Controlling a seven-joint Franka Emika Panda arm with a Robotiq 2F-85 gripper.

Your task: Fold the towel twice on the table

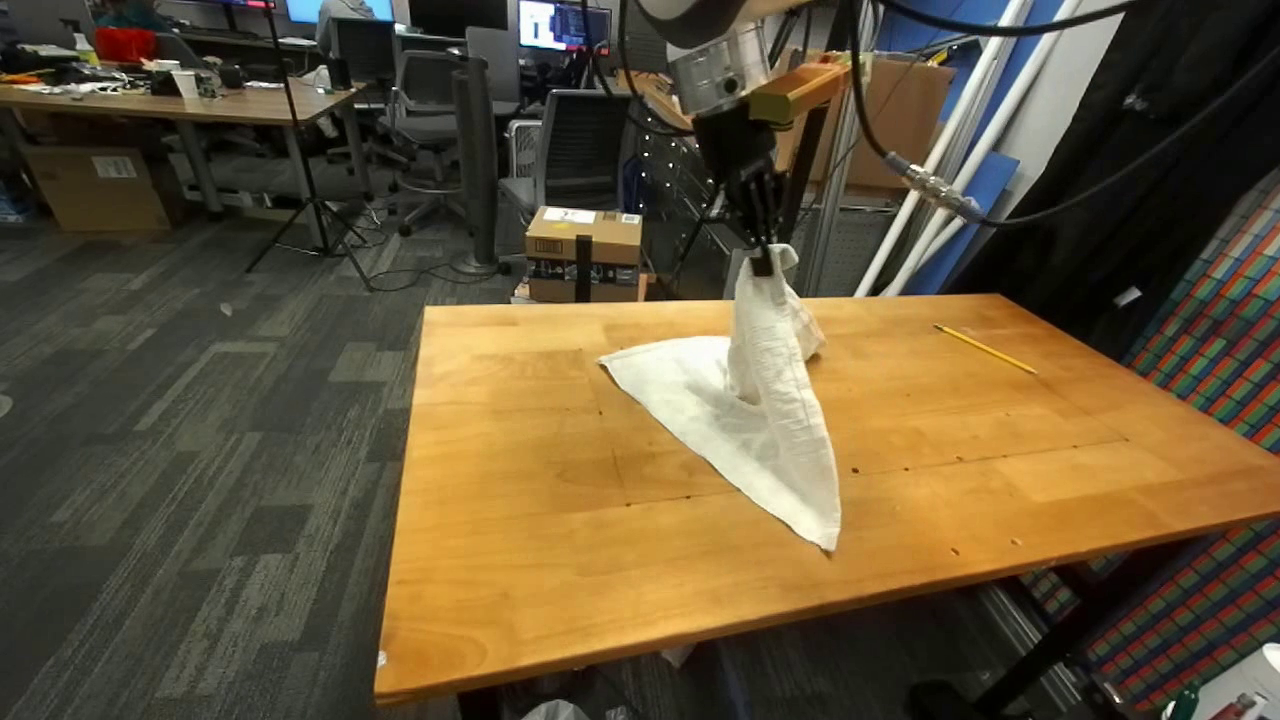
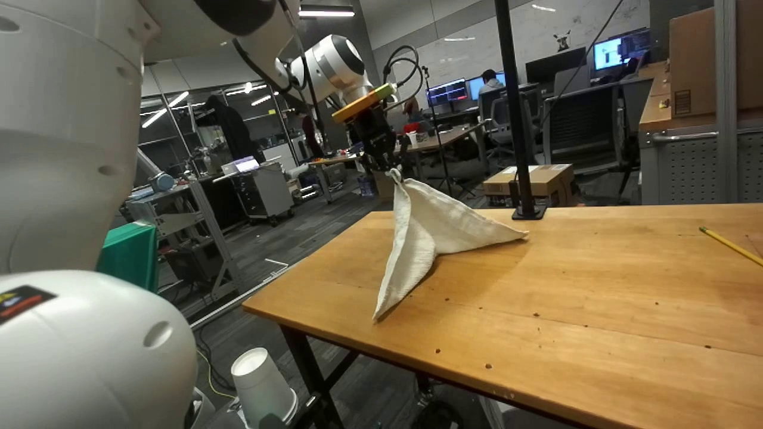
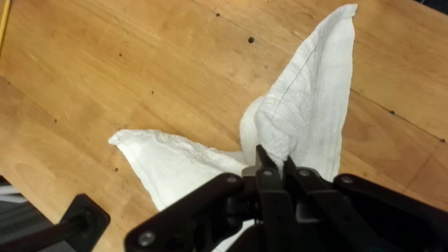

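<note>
Office: Beyond your table [image 1: 520, 560] stand a cluttered desk [image 1: 240, 108], chairs [image 1: 585, 150] and lit screens [image 1: 560, 28]; in an exterior view the desk sits toward ten o'clock.
Table: Wooden, dotted with dark holes; a yellow pencil [image 1: 985, 349] lies well apart from your towel [image 1: 770, 420], between two and three o'clock of it in an exterior view.
Towel: White, on the table, one part drawn up to a peak; from it two low corners [image 1: 822, 525] point, in an exterior view, toward eight o'clock and between five and six.
Gripper [image 3: 274, 156]: Your fingers [image 3: 264, 159] are clamped on a gathered bit of towel, raised above the wood.
Fold: One looks half made, probably the first: the pinched part is lifted, not yet laid over. You cannot count the layers beneath.
Next move: Likely you carry the peak toward the eight o'clock corner, over the flat cloth, lower it until the layers meet, then let go.
Box [image 1: 610, 250]: In an exterior view it stands past the table, between ten and eleven o'clock of the towel; you see white labels and printed tape but cannot read a word.
Arm sticker [image 2: 27, 301]: Near nine o'clock of the towel in an exterior view; it shows a yellow triangle, perhaps a warning, its wording too small for you.
Screens: No legible writing.
</note>
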